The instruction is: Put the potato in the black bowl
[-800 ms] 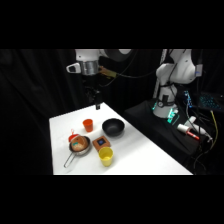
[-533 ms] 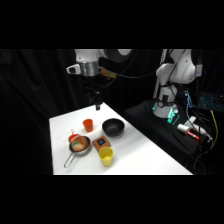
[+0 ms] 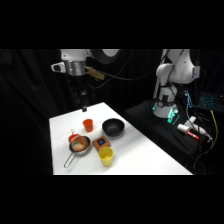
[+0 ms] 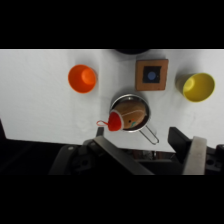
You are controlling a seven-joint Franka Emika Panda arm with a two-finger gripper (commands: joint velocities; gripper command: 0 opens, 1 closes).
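While the gripper (image 4: 145, 150) hangs high with its fingers apart and holding nothing, the potato (image 4: 132, 114) sits inside the silver pan (image 4: 118, 102). On the potato at the pan's rim lies a small red thing (image 4: 115, 121). The black bowl (image 3: 113, 127) waits near the pan. Fingers could bump the pan's rim and knock the potato away.

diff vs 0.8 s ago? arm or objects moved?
Hardly anything. The gripper hangs above the table's far edge and has drifted slightly toward the picture's left; nothing was grasped or released. The potato still lies in the silver pan, and the black bowl, orange cup, yellow cup and brown block sit where they were.
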